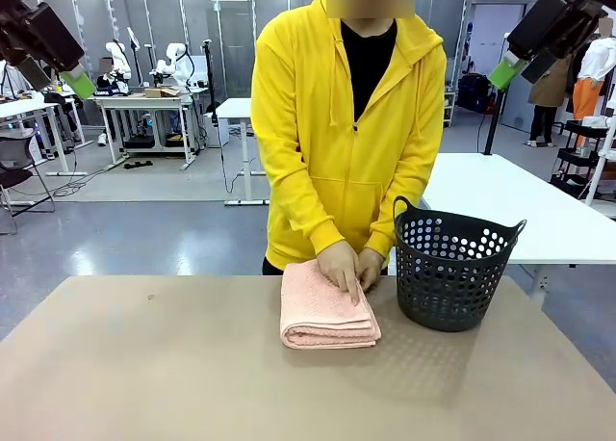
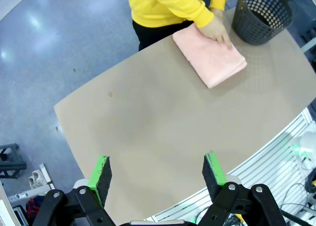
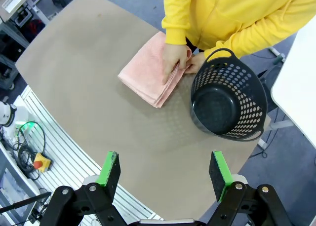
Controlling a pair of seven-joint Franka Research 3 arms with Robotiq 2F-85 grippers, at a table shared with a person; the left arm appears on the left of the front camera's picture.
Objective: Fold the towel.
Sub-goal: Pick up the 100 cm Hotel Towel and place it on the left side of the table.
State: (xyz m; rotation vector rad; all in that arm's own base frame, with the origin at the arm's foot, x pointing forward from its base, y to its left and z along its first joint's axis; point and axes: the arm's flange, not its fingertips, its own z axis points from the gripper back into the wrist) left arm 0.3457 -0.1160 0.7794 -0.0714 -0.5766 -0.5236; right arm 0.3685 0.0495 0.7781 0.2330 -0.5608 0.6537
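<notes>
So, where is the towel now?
Front view: the folded salmon-pink terry towel lies at the tan table's far edge, under the person's hands, left of the black perforated plastic basket.

Quick count: one towel by the far edge of the one table, and one basket beside it. One person, two hands on the towel: first hand, second hand. Two grippers, left gripper and right gripper, with two green pads each.
</notes>
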